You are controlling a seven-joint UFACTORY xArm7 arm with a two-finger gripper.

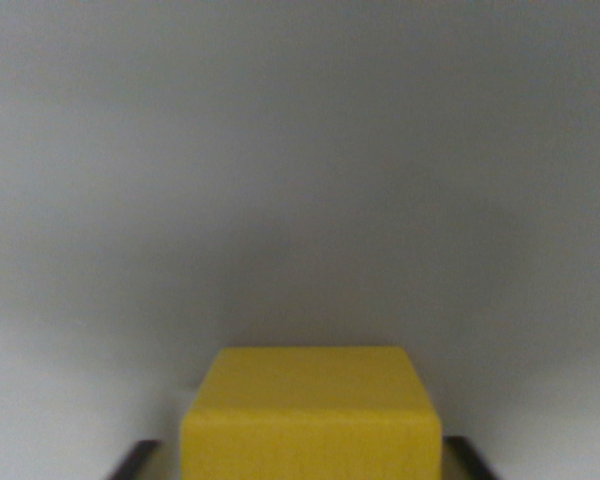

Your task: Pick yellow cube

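We see the cube (310, 415) centred between two dark fingertips (135, 458), a placement suited to gripping, though we cannot tell whether the gripper (305, 462) is clenched.

Dim, soft, blurry wrist view; the yellow cube (310, 415) is out of focus, with shadow darkening the grey surface (300, 150) above it.

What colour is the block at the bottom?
Yellow: the plain yellow cube, seen in the wrist view.
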